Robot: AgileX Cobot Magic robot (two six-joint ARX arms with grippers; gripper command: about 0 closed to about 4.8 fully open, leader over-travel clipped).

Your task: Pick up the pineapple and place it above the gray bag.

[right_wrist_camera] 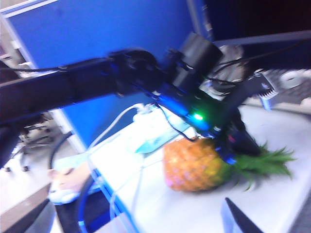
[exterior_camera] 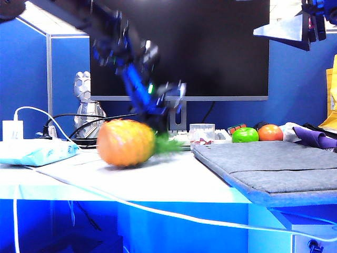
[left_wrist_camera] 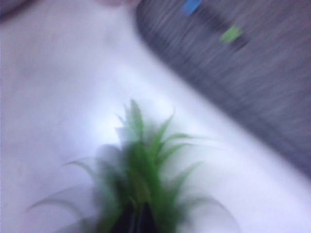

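Note:
The pineapple (exterior_camera: 125, 142) lies on its side on the white table (exterior_camera: 174, 179), orange body to the left and green crown (exterior_camera: 167, 143) toward the gray bag (exterior_camera: 274, 163). My left gripper (exterior_camera: 160, 124) reaches down from behind and is shut on the crown. In the left wrist view its dark fingertips (left_wrist_camera: 137, 221) are pinched among the leaves (left_wrist_camera: 141, 160), with the gray bag (left_wrist_camera: 252, 82) beyond. The right wrist view shows the pineapple (right_wrist_camera: 194, 165) and the left gripper (right_wrist_camera: 243, 145) at its crown. My right gripper (exterior_camera: 310, 21) hangs high at the right, open and empty; one fingertip (right_wrist_camera: 238, 218) shows.
A light-blue packet (exterior_camera: 34, 150) lies at the table's left end. Behind the bag sit a green apple (exterior_camera: 245, 135), an orange fruit (exterior_camera: 270, 132) and a purple cloth (exterior_camera: 316, 138). A monitor (exterior_camera: 179, 47) stands at the back. A white cable (exterior_camera: 158, 211) hangs along the table's front.

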